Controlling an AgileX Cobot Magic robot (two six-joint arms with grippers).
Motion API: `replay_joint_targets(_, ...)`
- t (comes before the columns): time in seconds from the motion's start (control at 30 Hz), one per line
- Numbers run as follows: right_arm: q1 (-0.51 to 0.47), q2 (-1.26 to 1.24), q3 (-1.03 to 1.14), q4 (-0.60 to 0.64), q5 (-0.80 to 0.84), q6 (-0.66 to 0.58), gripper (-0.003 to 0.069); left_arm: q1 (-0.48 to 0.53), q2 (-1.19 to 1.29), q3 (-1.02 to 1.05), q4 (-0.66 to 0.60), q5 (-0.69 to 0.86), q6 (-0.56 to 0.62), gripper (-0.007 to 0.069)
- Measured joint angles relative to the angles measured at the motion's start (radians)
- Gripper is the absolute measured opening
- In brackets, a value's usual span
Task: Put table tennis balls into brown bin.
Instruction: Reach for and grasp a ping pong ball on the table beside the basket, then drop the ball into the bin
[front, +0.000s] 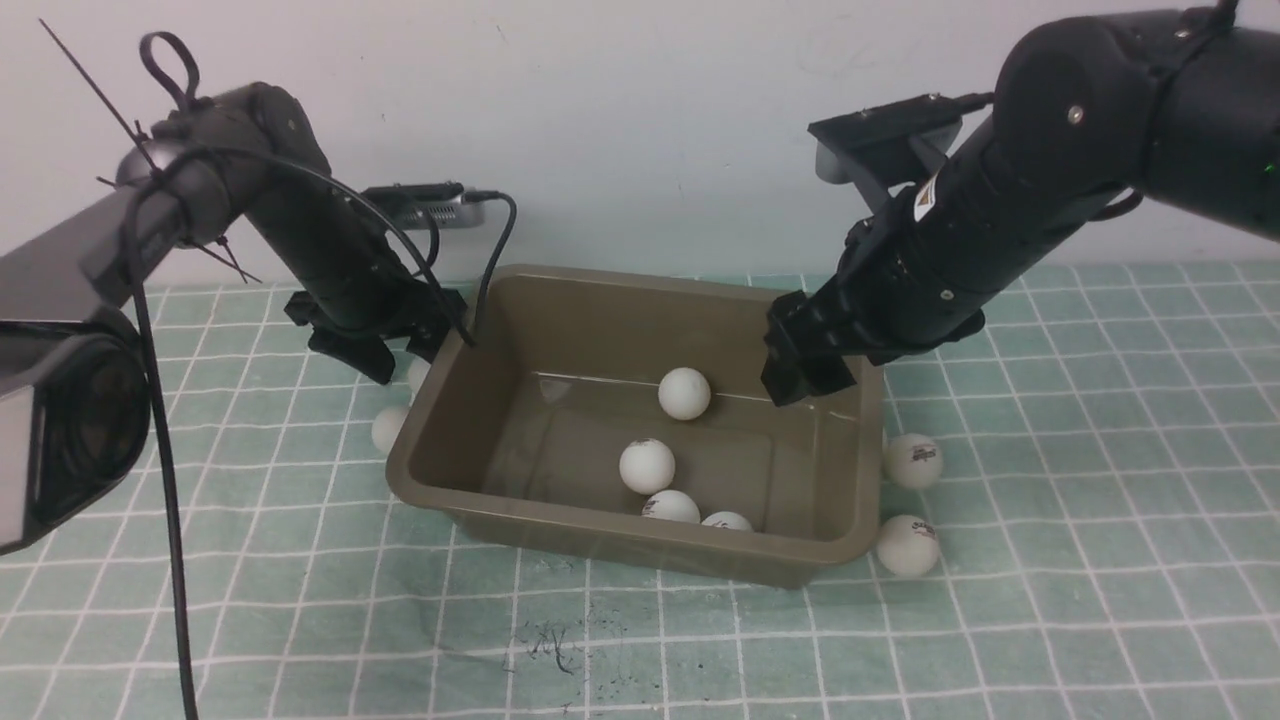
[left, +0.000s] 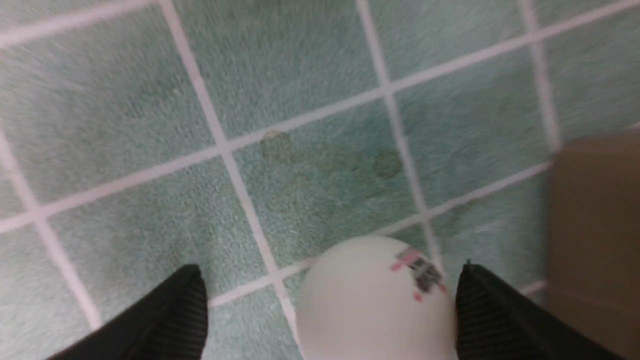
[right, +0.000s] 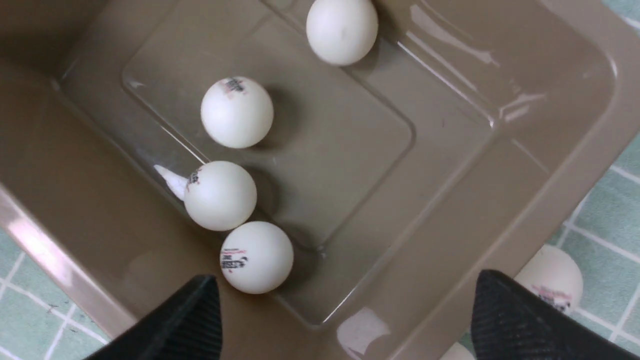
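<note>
1. The brown bin (front: 560, 525) is sitting mid-counter (front: 1050, 600), nearer the far edge by the wall (front: 640, 120). It is olive-brown plastic with rounded corners, a rolled rim and glossy sloping sides that are catching the light.
2. Four table tennis balls (front: 647, 466) are lying inside it. They are matte white, most showing a small dark and red logo. Three are grouping toward the bin's near wall, and two of those are touching or nearly so. The fourth (front: 684, 393) is sitting by the foot of the far wall.
3. Two more balls (front: 913, 460) are lying on the green checked cloth (front: 300, 620), just beside the bin's right wall. Another ball (front: 390, 428) is resting close by the bin's left wall.
4. The left gripper (left: 330, 270) is reaching low over the cloth at the bin's left side with its fingers (left: 170, 320) spread wide. A logo ball (left: 370, 300) is sitting between them, closer to one finger. I cannot tell whether they are touching. The bin wall is showing just beside it.
5. The right gripper (right: 347, 277) is hanging over the bin's right rim with its fingers (right: 505, 320) spread and gripping nothing.
6. Room is tight between the left fingers and the bin's left rim. Wide cloth is lying open toward the counter's near and right edges.
</note>
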Motion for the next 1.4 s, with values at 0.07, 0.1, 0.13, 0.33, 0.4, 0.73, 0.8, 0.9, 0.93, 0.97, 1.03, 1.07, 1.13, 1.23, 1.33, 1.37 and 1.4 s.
replay_joint_targets(0.07, 0.0, 0.0, 0.0, -0.008, 0.001, 0.0, 0.0603, 0.0, 0.003, 0.0, 0.003, 0.0, -0.002, 0.0583)
replay_joint_targets(0.1, 0.0, 0.0, 0.0, -0.012, 0.003, 0.0, 0.0601, 0.0, 0.003, 0.0, 0.004, 0.0, -0.003, 0.0555)
replay_joint_targets(0.13, 0.0, 0.0, 0.0, -0.02, 0.005, 0.0, 0.0597, 0.0, 0.003, 0.0, 0.004, 0.0, -0.003, 0.0501)
replay_joint_targets(0.33, -0.028, 0.0, 0.0, -0.153, 0.055, 0.08, 0.054, -0.001, -0.005, -0.035, 0.059, 0.002, -0.007, 0.0354)
replay_joint_targets(0.4, -0.064, 0.0, 0.0, -0.193, 0.092, 0.106, 0.0514, -0.001, -0.032, -0.04, 0.09, 0.002, -0.018, 0.0354)
replay_joint_targets(0.73, -0.294, 0.065, 0.0, -0.065, 0.161, 0.132, 0.0472, -0.075, -0.307, -0.05, 0.023, 0.007, 0.01, 0.0354)
replay_joint_targets(0.8, -0.294, 0.107, 0.0, -0.036, 0.147, 0.115, 0.0472, -0.115, -0.303, -0.048, 0.01, 0.009, 0.03, 0.0354)
replay_joint_targets(0.9, -0.29, 0.17, 0.0, -0.014, 0.128, 0.084, 0.0472, -0.175, -0.263, -0.041, 0.004, 0.009, 0.043, 0.0354)
replay_joint_targets(0.93, -0.29, 0.191, 0.0, -0.002, 0.125, 0.081, 0.0472, -0.194, -0.244, -0.038, 0.004, 0.01, 0.045, 0.0354)
replay_joint_targets(0.97, -0.29, 0.201, 0.0, 0.003, 0.123, 0.075, 0.0472, -0.211, -0.226, -0.038, 0.004, 0.01, 0.046, 0.0354)
replay_joint_targets(1.03, -0.29, 0.218, 0.0, 0.014, 0.113, 0.065, 0.0472, -0.237, -0.196, -0.038, 0.004, 0.01, 0.045, 0.0378)
replay_joint_targets(1.07, -0.29, 0.222, 0.0, 0.025, 0.103, 0.052, 0.0471, -0.25, -0.18, -0.037, 0.005, 0.01, 0.041, 0.0424)
replay_joint_targets(1.13, -0.29, 0.223, 0.0, 0.04, 0.096, 0.04, 0.0471, -0.264, -0.17, -0.037, 0.01, 0.01, 0.032, 0.0488)
replay_joint_targets(1.23, -0.29, 0.226, 0.0, 0.074, 0.075, 0.008, 0.0471, -0.273, -0.168, -0.037, 0.032, 0.01, -0.007, 0.0559)
replay_joint_targets(1.33, -0.29, 0.238, -0.001, 0.081, 0.041, -0.013, 0.0471, -0.27, -0.194, -0.034, 0.098, 0.01, -0.096, 0.0531)
replay_joint_targets(1.37, -0.289, 0.245, -0.002, 0.082, 0.034, -0.018, 0.0471, -0.267, -0.212, -0.028, 0.126, 0.01, -0.122, 0.0487)
replay_joint_targets(1.4, -0.289, 0.247, -0.002, 0.083, 0.033, -0.019, 0.0471, -0.265, -0.22, -0.026, 0.132, 0.01, -0.126, 0.0463)
